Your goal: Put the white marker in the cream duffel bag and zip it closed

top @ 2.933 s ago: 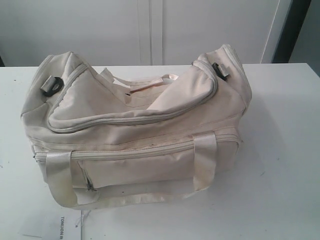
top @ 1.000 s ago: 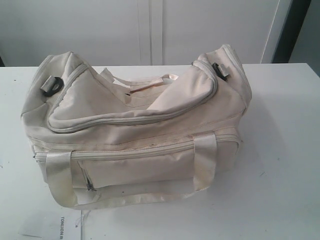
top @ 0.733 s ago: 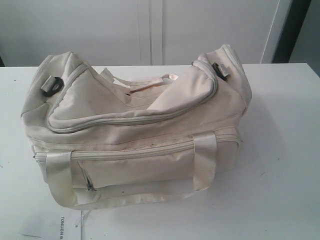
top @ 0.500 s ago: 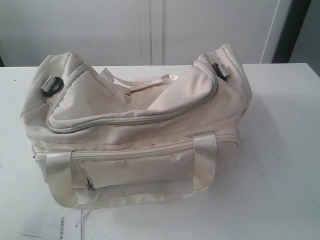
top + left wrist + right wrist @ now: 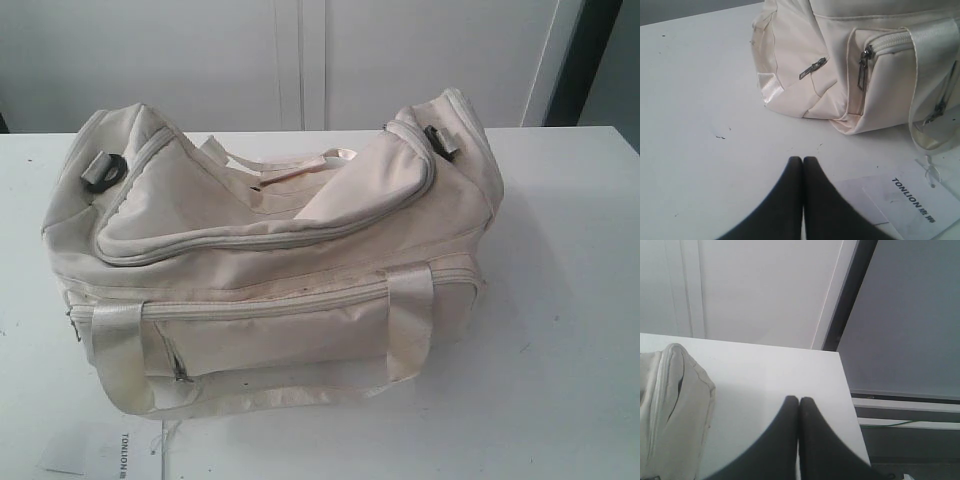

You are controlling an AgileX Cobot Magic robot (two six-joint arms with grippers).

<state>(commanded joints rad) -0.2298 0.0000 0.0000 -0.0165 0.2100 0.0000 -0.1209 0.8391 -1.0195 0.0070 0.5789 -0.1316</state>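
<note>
Though no white marker shows, left tool point(image 5: 803, 161) and right tool point(image 5: 799, 401), both pressed together empty, flank the cream duffel bag point(image 5: 270, 270).

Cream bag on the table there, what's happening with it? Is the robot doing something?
Nothing is being handled right now. The cream duffel bag sits on the white table with neither arm touching it. The left gripper is shut and empty, over the table near the bag's front corner and a paper tag. The right gripper is also shut and empty, off by the bag's other end. No white marker shows in any view, so I cannot tell whether it is inside.
</note>
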